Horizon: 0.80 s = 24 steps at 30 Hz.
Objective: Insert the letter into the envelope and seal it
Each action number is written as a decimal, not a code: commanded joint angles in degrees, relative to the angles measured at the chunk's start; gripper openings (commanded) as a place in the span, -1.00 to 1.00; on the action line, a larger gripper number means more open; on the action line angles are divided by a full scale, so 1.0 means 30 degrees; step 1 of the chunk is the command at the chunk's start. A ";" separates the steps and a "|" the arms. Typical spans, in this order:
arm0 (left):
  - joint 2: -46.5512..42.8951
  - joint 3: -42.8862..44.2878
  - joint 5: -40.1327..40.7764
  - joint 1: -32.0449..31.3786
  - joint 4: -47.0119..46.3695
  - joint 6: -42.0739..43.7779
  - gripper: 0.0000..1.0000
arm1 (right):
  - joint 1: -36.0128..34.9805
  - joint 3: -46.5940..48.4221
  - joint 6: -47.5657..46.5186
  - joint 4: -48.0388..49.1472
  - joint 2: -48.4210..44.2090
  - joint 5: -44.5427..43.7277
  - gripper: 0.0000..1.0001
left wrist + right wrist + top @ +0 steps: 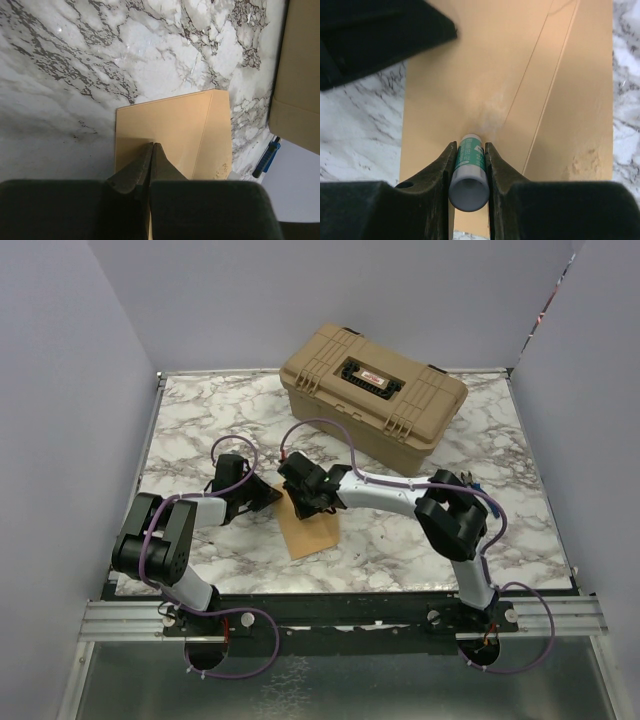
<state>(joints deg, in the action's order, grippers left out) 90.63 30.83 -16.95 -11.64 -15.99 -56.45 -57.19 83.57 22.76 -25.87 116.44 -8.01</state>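
Observation:
The orange-brown envelope (pixel 313 532) lies flat on the marble table in front of both arms, with diagonal fold lines showing in the left wrist view (pixel 170 125) and the right wrist view (pixel 485 65). My right gripper (pixel 306 502) (pixel 470 145) is shut on a green-and-white glue stick (pixel 469 162), whose tip touches the envelope beside a whitish smear. My left gripper (pixel 262 496) (pixel 152 145) is shut with nothing between its fingers, its tips resting on the envelope's left part. Its black body shows in the right wrist view (pixel 380 35). The letter is not in view.
A tan hard case (pixel 372 395) stands at the back centre, close behind the right arm; its side shows in the left wrist view (pixel 300 75). A small blue object (pixel 265 160) lies near it. Purple walls enclose the table on three sides.

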 commanded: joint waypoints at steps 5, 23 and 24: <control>0.1170 -0.0874 0.1256 -0.0057 0.3063 0.0895 -1.00 | 0.1250 0.1326 -0.0633 -0.1377 0.2070 -0.0553 -0.99; 0.1736 -0.1088 0.1482 -0.0048 0.2858 0.0720 -1.00 | -0.0448 -0.3530 -0.1402 0.0012 -0.1317 0.1539 -0.99; 0.1736 -0.1093 0.1463 -0.0057 0.2842 0.0726 -1.00 | -0.0449 -0.3374 -0.1483 -0.0005 -0.1197 0.1361 -0.99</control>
<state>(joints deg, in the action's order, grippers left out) 91.70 30.83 -17.61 -11.64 -17.21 -56.73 -57.56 75.66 19.62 -20.84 111.50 -6.09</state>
